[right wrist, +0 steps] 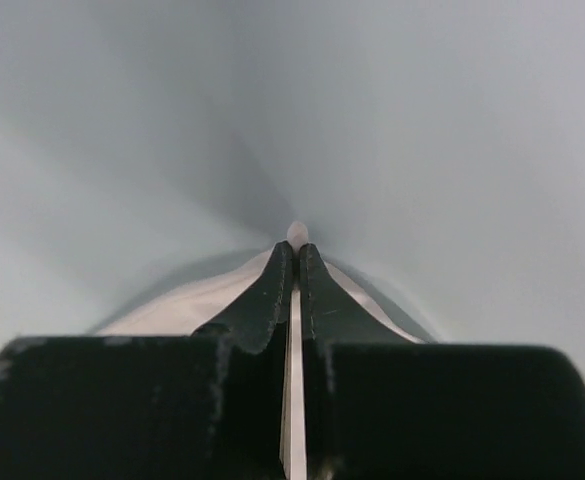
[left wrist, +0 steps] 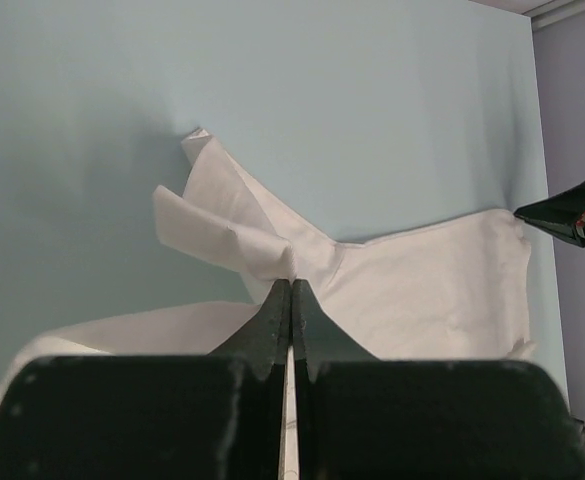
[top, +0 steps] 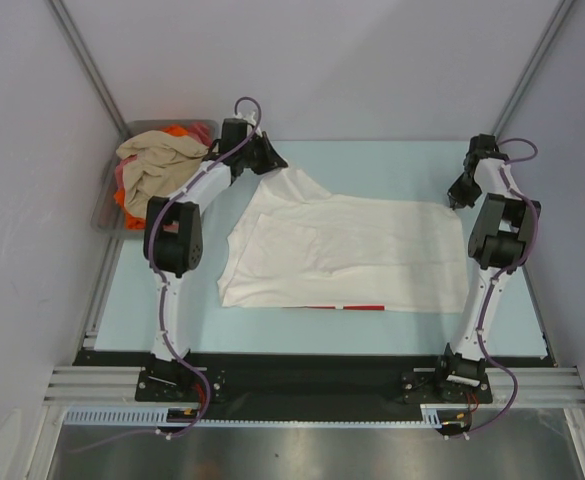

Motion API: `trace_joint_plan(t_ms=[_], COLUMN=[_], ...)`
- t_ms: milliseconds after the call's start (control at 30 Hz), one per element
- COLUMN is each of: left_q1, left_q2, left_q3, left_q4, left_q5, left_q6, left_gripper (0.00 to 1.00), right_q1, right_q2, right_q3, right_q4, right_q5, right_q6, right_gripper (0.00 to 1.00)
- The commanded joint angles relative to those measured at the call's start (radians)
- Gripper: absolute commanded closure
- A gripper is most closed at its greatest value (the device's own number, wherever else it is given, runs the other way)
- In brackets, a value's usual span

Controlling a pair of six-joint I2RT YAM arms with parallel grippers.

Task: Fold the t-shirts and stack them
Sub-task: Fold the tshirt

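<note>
The white t-shirt lies spread on the pale blue table, partly folded, with a strip of red print showing at its near edge. My left gripper is shut on the shirt's far left corner and lifts it into a peak; in the left wrist view the cloth bunches at the tips. My right gripper is shut on the shirt's far right corner; in the right wrist view a nub of white cloth pokes out between the tips.
A grey tray at the far left holds a crumpled beige shirt over orange cloth. Grey walls stand close on both sides. The right gripper's tip shows at the edge of the left wrist view.
</note>
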Motion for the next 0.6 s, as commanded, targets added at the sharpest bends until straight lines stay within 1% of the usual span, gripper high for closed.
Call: trace_joint_plan(t_ms=[0, 100, 133, 200, 233, 300, 333, 367, 433, 467, 567], left_q1=[-0.005, -0.005, -0.005, -0.007, -0.007, -0.008, -0.008, -0.008, -0.008, -0.01, -0.018], left_q2=[-0.137, -0.222, -0.246, -0.323, -0.354, -0.439, -0.466, -0.514, -0.559, -0.579, -0.662], left_q3=[-0.021, -0.094, -0.148, -0.214, -0.287, -0.369, -0.447, -0.485, -0.582, -0.61, -0.699], left_q4=[0.003, -0.006, -0.006, 0.0, 0.01, 0.026, 0.044, 0.05, 0.061, 0.064, 0.066], left_q5=[0.018, 0.004, 0.003, -0.005, -0.011, -0.022, -0.028, -0.033, -0.046, -0.048, -0.066], left_q6=[0.014, 0.026, 0.028, 0.026, 0.026, 0.026, 0.028, 0.028, 0.028, 0.028, 0.034], left_gripper=[1.0, 1.0, 1.0, 1.0, 1.0, 0.99, 1.0, 1.0, 1.0, 1.0, 1.0], right_q1=[0.02, 0.027, 0.029, 0.027, 0.027, 0.026, 0.023, 0.02, 0.014, 0.006, -0.02], right_q2=[-0.166, -0.254, -0.318, -0.386, -0.441, -0.493, -0.53, -0.547, -0.585, -0.619, -0.682], right_q3=[-0.043, -0.147, -0.217, -0.308, -0.39, -0.457, -0.491, -0.542, -0.6, -0.651, -0.712], right_q4=[-0.024, -0.007, 0.014, 0.051, 0.077, 0.102, 0.108, 0.113, 0.131, 0.14, 0.156], right_q5=[-0.014, -0.014, -0.022, -0.031, -0.033, -0.039, -0.039, -0.044, -0.053, -0.056, -0.059], right_q6=[-0.004, -0.002, 0.001, 0.011, 0.013, 0.022, 0.025, 0.027, 0.027, 0.027, 0.025], right_gripper=[1.0, 1.0, 1.0, 1.0, 1.0, 1.0, 1.0, 1.0, 1.0, 1.0, 1.0])
